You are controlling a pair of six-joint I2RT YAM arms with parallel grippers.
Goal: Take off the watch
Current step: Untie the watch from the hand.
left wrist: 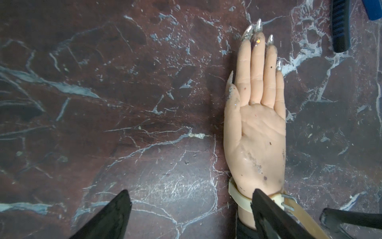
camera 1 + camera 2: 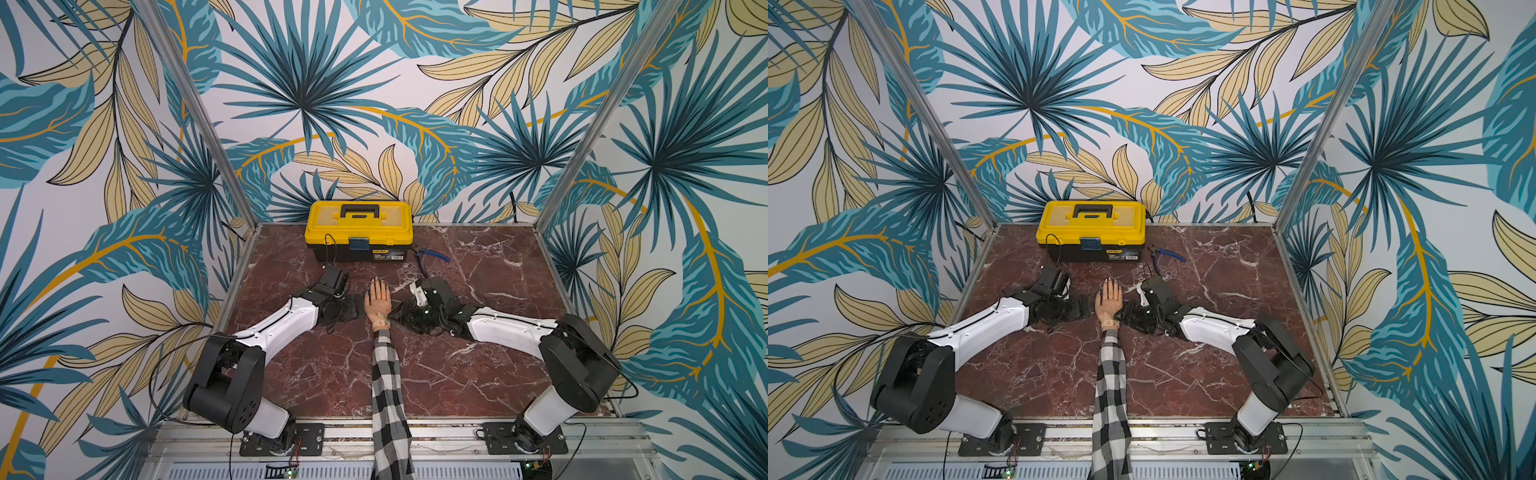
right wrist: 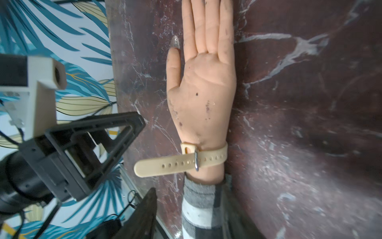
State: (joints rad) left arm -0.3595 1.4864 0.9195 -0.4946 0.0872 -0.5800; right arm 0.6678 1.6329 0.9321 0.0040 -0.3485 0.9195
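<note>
Plainly, left gripper and right gripper flank the mannequin wrist, the watch strapped round it.

Mid-frame in both top views, the veined red-brown marble table carries a yellow plastic toolbox at its upper edge and a checked-sleeve mannequin arm, palm up, nails long and glittery. Left jaws gape wide, empty; one black wedge finger crosses the strap, contact unclear. Right jaws stand apart beside the wrist, gripping nothing. The watch is a cream, rubbery, perforated band between palm and sleeve, closed by a small metal buckle; its loose tail juts sideways, free.
</note>
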